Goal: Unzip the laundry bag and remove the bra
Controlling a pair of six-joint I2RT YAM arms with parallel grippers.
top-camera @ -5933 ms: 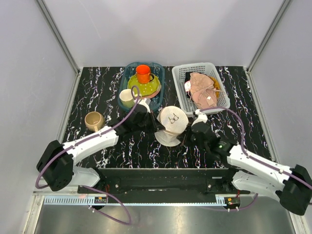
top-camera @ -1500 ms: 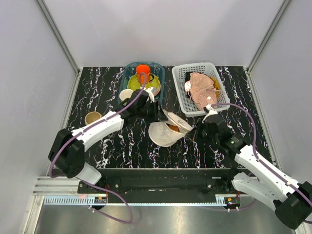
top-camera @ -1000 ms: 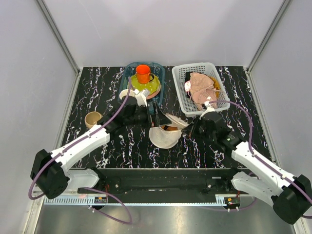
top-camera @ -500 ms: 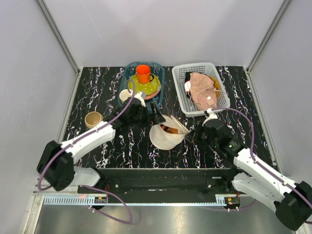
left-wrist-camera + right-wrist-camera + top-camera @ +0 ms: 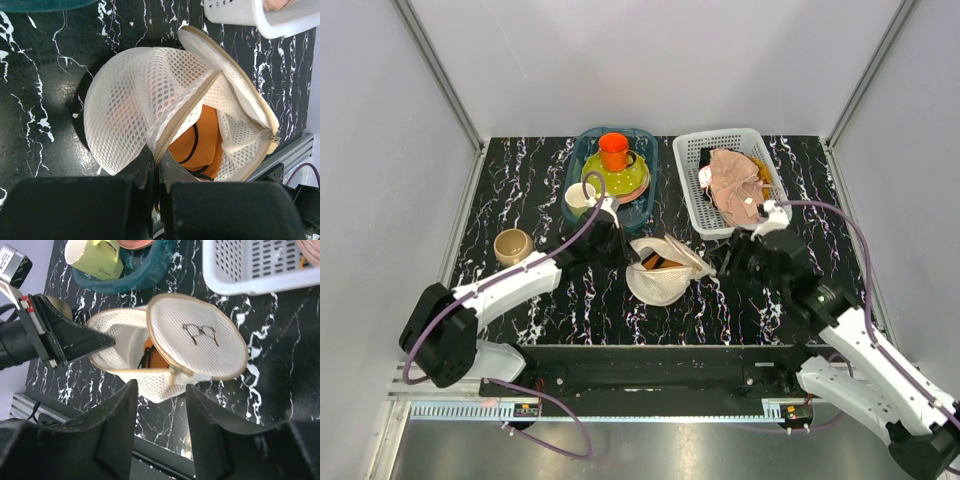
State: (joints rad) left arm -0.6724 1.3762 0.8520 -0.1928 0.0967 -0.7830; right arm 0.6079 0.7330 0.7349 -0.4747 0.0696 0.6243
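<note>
Laundry bag (image 5: 125,105) gapes unzipped, orange bra (image 5: 200,145) inside.

Cream laundry bag (image 5: 130,100); orange bra (image 5: 200,145), seemingly black-striped.

The left arm (image 5: 508,285) and right arm (image 5: 868,342): white shells, black joints, looping purple cables (image 5: 840,215) (right gripper (image 5: 160,385) matte black).

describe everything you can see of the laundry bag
The laundry bag is a cream-white mesh drum with tan-trimmed round faces, one printed with small black spectacles. It lies on the black marbled table, unzipped and gaping, the printed face flapped open like a lid. The orange bra with black trim shows inside. The left tool is closed on its opened rim.
</note>
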